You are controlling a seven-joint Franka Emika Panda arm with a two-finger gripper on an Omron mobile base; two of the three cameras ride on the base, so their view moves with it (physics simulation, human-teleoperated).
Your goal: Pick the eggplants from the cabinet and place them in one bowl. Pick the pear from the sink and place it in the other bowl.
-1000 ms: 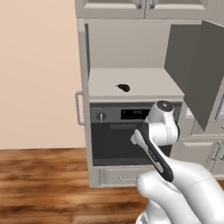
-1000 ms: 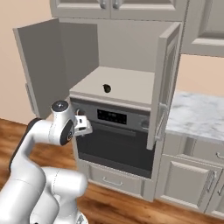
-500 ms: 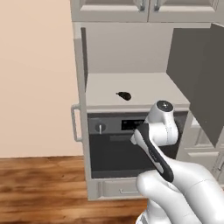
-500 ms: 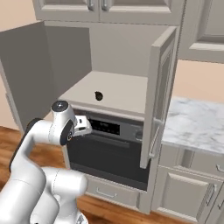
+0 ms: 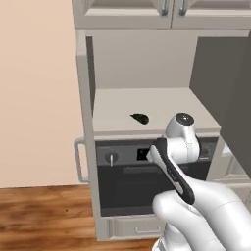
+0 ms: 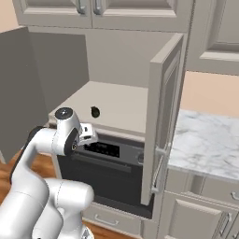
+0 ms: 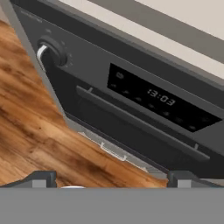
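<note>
1 dark eggplant point(image 5: 139, 118) lies on the open cabinet's shelf point(image 5: 147, 100) at frame centre, above the oven point(image 7: 144, 105). The gripper point(image 7: 111, 177) is spread fully wide and empty, in front of the oven's control panel — just below the shelf. Reaching up risks clipping the shelf edge or the open door point(image 6: 163, 121) at right.

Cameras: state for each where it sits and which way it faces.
Left base view: behind-left, facing the open cabinet; arm rises lower right.
Right base view: behind-right, same cabinet; arm lower left, marble counter right.
Hand view: on the open hand, facing the oven.
Both base views share the eggplant and the oven.
</note>
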